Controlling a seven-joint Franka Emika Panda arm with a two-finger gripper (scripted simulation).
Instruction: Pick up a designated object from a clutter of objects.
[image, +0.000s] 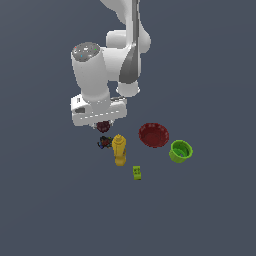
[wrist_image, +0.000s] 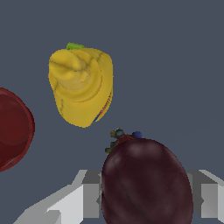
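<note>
Maroon ball (wrist_image: 146, 183) sits right betw. pincer (image: 103, 125) fingers, pinched from both sides, apparently raised clear of desk (image: 210, 215). Multicoloured lump (image: 104, 143) just below pincer, yellow bottle (image: 119, 149) beside that. Next: prob. straight lift, no sideways drift.

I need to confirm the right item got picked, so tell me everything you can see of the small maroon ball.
The maroon ball is a dark, plum-like, smooth oval with a faint sheen, far smaller than the red bowl. It sits between the gripper fingers, which flank it on both sides. In the exterior view much of it shows under the hand, above the multicoloured lump. Whether it is off the floor is unclear.
</note>
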